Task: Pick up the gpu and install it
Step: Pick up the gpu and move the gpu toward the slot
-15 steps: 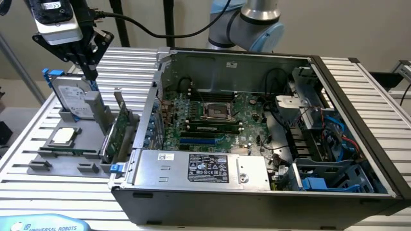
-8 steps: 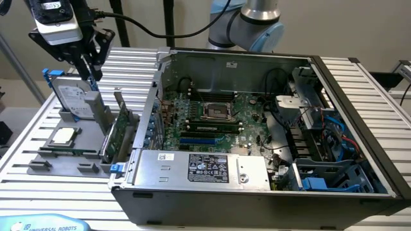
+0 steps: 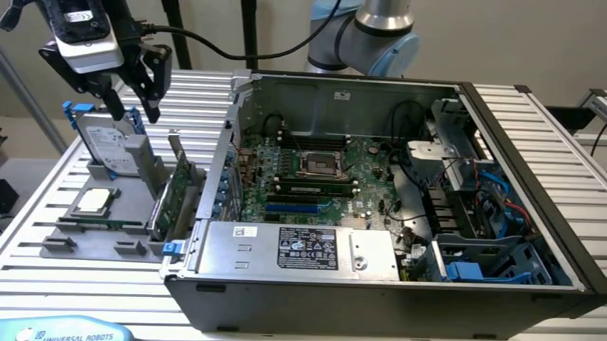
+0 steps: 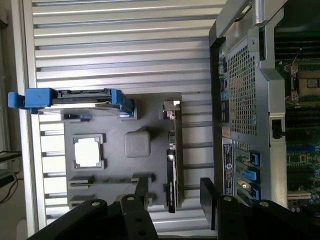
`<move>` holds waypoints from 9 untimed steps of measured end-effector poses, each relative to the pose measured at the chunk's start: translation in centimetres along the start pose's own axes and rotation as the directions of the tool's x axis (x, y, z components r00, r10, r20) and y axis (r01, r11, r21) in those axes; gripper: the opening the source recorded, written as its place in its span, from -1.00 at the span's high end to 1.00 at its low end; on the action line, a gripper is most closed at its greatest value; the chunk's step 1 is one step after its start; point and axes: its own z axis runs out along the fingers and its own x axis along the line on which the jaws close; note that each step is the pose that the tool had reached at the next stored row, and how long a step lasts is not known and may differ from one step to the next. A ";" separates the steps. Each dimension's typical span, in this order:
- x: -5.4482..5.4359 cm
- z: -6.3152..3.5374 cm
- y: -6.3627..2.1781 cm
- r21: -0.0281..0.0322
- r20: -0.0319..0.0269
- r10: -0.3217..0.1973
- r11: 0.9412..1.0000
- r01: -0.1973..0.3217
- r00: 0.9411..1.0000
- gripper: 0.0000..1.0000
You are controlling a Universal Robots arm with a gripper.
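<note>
Jaws spread wide and holding nothing, the gripper (image 3: 133,112) hangs over the grey parts holder (image 3: 71,245) at the exterior view's left, above the components standing in it. From the wrist camera, the two black fingers (image 4: 142,192) frame the gpu (image 4: 172,160), which is seen edge-on, well below them and untouched. The card lies roughly in line with the gap between them.

The gpu stands upright on its long edge in a slot of the holder, on the side nearest the open computer case (image 3: 531,234). Its green board is showing and its silver end bracket rises at the far end. Just beside it in the holder, a silver hard drive with blue rails (image 3: 109,142) stands in its own slot. A small square processor chip (image 3: 95,201) lies flat in a recess.

The case rests on its side on a slatted metal table (image 3: 550,121) with the side panel off. This bares the motherboard (image 3: 313,177) and the power supply (image 3: 294,249) along the near edge. The blue expansion slot (image 3: 298,208) on the board appears to carry no card.

By these pictures the job stands at its very opening. The card has not been gripped or lifted, and no part of the installation shows as done. Both halves of the task, the pick-up and the seating of the card in the case, look to be left.
</note>
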 end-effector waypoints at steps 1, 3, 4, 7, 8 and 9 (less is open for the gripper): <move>0.0 0.18 -0.01 0.000 0.000 0.000 1.000 0.000 1.000 -0.08; 0.1 0.56 -0.03 0.000 0.000 0.000 1.000 0.000 1.000 -0.08; 0.1 0.73 -0.05 0.000 0.000 0.000 1.000 0.000 1.000 -0.08; 0.2 1.26 -0.14 0.000 0.000 0.001 1.000 -0.001 1.000 -0.08; 0.3 1.44 -0.18 0.000 0.001 0.001 1.000 -0.001 1.000 -0.08; 0.3 1.62 -0.23 0.000 0.001 0.001 1.000 -0.001 1.000 -0.08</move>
